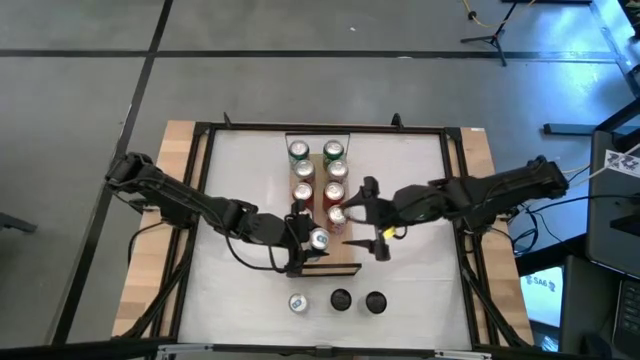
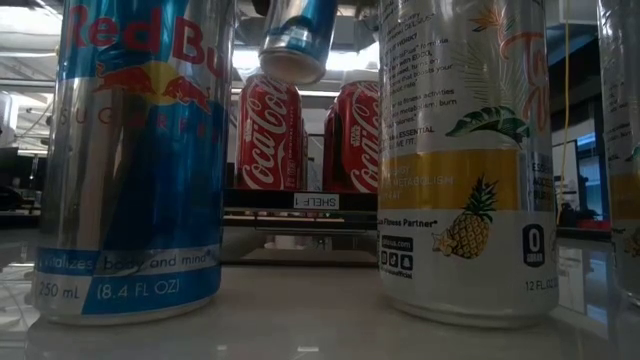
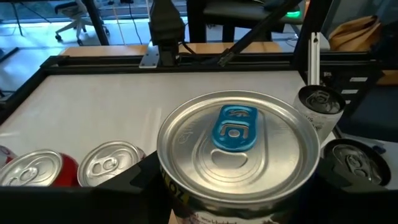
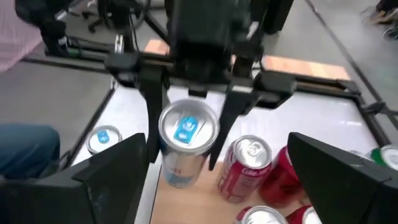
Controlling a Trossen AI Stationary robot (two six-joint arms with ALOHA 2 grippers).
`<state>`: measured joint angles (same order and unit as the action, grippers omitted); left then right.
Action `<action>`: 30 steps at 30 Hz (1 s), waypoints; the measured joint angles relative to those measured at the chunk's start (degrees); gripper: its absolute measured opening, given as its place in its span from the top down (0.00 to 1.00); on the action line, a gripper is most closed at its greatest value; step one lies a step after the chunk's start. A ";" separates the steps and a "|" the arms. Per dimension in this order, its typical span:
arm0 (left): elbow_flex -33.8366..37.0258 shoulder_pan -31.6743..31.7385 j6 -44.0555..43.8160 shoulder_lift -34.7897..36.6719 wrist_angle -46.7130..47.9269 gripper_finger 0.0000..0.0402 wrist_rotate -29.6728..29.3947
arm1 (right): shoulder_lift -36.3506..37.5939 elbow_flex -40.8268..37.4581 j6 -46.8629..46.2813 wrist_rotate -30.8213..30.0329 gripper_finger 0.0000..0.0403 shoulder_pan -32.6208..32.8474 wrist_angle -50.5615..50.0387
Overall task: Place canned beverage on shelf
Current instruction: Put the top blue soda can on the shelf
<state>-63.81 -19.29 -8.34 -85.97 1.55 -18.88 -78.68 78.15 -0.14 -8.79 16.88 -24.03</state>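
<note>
A silver-and-blue canned beverage [image 1: 318,238] with a blue tab [image 3: 235,127] hangs above the near end of the light-wood shelf [image 1: 345,263], and my left gripper [image 1: 306,240] is shut on it. In the low view the can [image 2: 293,38] floats tilted above the shelf [image 2: 315,215]. Several cans stand in two rows on the shelf, red ones [image 2: 268,135] nearest. My right gripper [image 1: 364,230] hovers open just right of the held can, its fingers spread wide and touching nothing. My left gripper pinches the can's side wall just below the rim [image 4: 163,140] between its two fingers [image 4: 152,106], one on each side. The fingers come from the table's left, slanting a little down. The can is lifted clear of the shelf and slightly tilted, top up.
Three cans stand on the white table near its front edge: a silver-topped one [image 1: 297,301] and two dark-topped ones [image 1: 341,299] [image 1: 375,301]. The low view shows a Red Bull can [image 2: 130,160] and a pineapple can [image 2: 465,160] close up. A black frame [image 1: 200,180] rims the table.
</note>
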 joint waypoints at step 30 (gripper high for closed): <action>0.00 -1.61 1.40 0.07 -1.42 0.44 -0.66 | -11.34 0.04 0.42 3.96 0.04 0.00 9.52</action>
<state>-63.81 -20.89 -6.94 -85.91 0.12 -19.54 -90.02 78.19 0.27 -4.83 16.89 -14.51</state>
